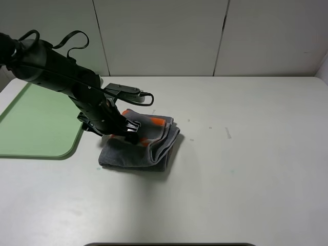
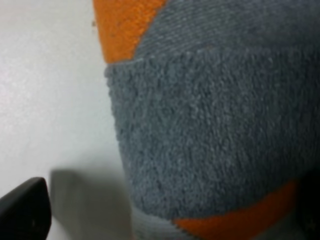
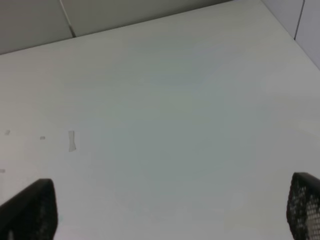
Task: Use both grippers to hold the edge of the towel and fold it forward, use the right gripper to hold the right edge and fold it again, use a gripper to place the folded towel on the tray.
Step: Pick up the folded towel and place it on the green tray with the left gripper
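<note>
**Entry: folded towel under the left hand, tray waiting alongside**

One dark grey terry-cloth towel with an orange stripe (image 1: 141, 146), lying on the white worktop (image 1: 246, 169) in a thick, several-layered bundle. Orange shows at several places in the folds. Judged from its shape, both folds are done and only the transfer remains.

One left hand, a black jaw end on a bulky black arm (image 1: 129, 132), set down on the bundle's upper face, directly over the cloth. In the left wrist view the towel fills nearly everything beneath the hand, with one dark finger (image 2: 25, 210) off the cloth's edge above bare worktop and the other only a dark edge at the opposite side. It looks spread wide, straddling the cloth and not yet closed on it, though that far side is barely visible. The placing suits a pinch of the whole stack at once.

One pale green flat plastic tray with rounded corners (image 1: 36, 123), just beside the towel, behind the left hand's arm, nothing seen lying on it.

One right hand (image 3: 170, 220), out of the overhead view; its two black fingers stand wide apart over bare worktop, holding nothing, kept clear of the towel.
</note>
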